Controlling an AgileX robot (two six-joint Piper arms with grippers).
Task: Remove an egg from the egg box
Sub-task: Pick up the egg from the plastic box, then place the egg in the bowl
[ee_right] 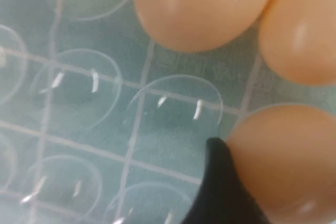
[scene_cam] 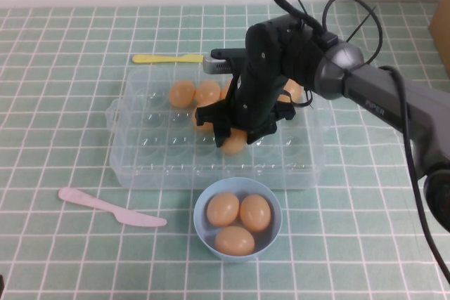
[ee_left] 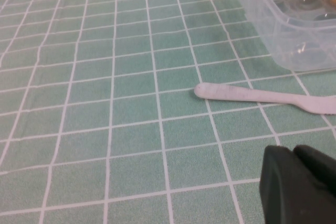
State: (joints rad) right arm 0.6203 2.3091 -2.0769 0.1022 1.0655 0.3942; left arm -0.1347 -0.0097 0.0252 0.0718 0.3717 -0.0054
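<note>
The clear egg box [scene_cam: 140,166] lies mid-table with several orange-tan eggs along its far cells [scene_cam: 182,93]. My right gripper [scene_cam: 239,138] reaches down into the box, its fingers on either side of one egg [scene_cam: 234,142] in a middle cell. In the right wrist view a black finger [ee_right: 220,187] presses against that egg [ee_right: 289,156], with two more eggs [ee_right: 205,3] beyond over the clear cells [ee_right: 163,114]. My left gripper [ee_left: 299,182] is shut and empty, well above the cloth left of the box [ee_left: 294,35].
A light-blue bowl [scene_cam: 200,226] holding three eggs stands just in front of the box. A pink plastic knife [scene_cam: 105,207] lies front left, also seen in the left wrist view [ee_left: 252,94]. A yellow knife [scene_cam: 165,58] lies behind the box. A brown box edge shows at far right.
</note>
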